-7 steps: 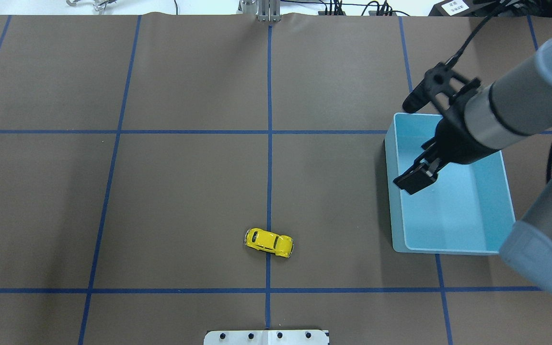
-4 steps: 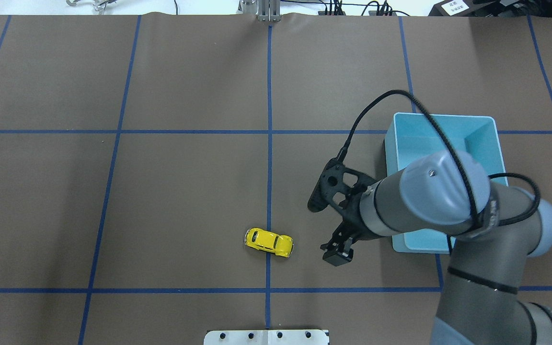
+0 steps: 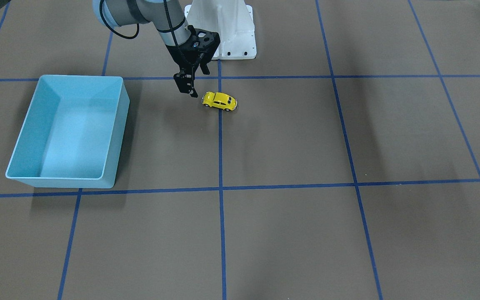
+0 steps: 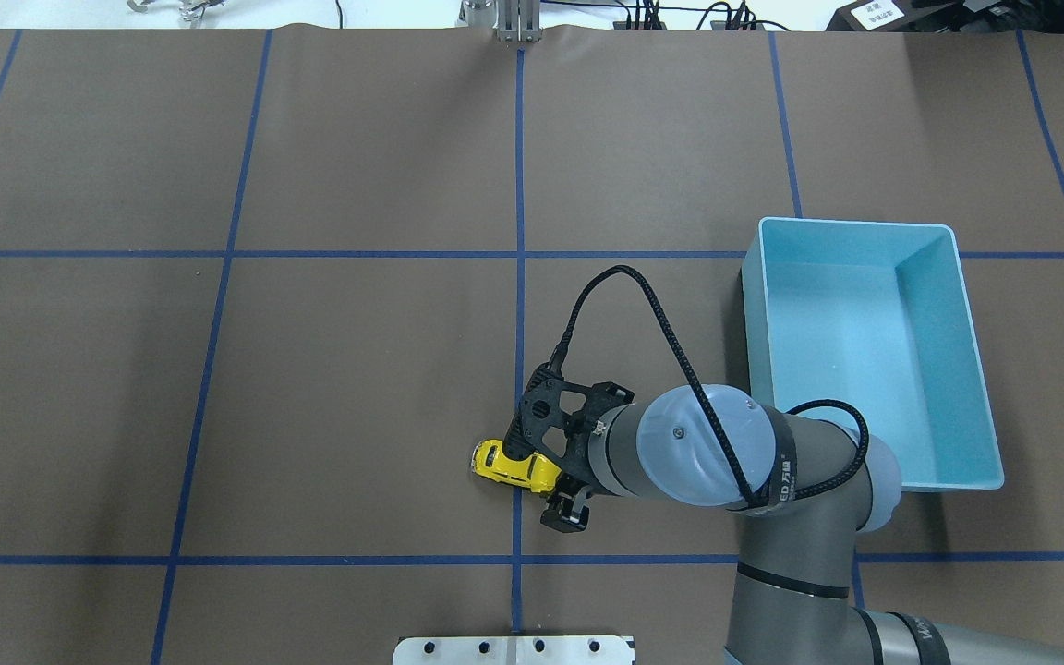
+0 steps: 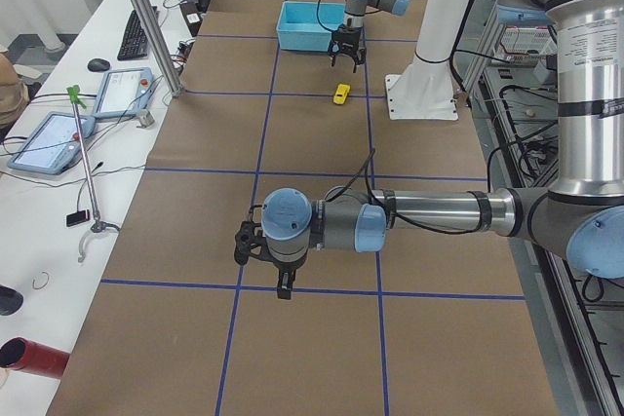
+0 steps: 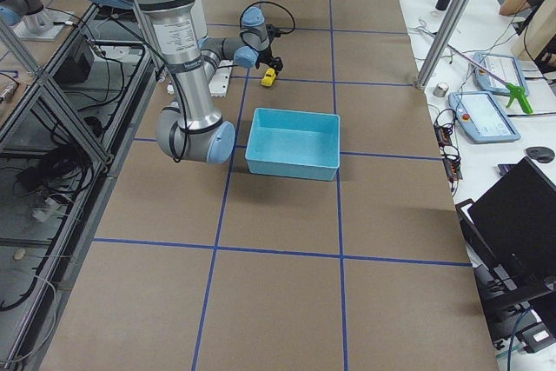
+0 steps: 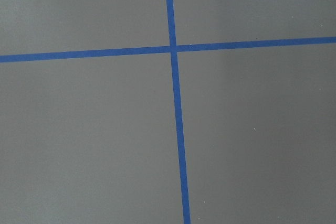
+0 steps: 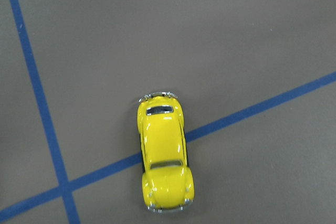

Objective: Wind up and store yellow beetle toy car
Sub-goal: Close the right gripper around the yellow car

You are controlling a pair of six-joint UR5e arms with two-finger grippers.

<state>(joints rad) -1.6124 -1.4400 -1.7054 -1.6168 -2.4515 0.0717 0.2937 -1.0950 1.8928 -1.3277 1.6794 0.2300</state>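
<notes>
Our right claw (image 3: pixel 188 88), fingers spread, hangs just left of the yellow beetle toy car (image 3: pixel 219 101), upper middle of the front view. The car sits on the bench (image 3: pixel 348 137) astride a blue line, long axis left-right. The far-off left claw (image 5: pixel 280 289) hangs open and empty.

On the far arm, the right gripper (image 5: pixel 346 54) hangs close over the yellow beetle toy car (image 5: pixel 341 94), near the light-blue bin (image 5: pixel 307 39).
</notes>
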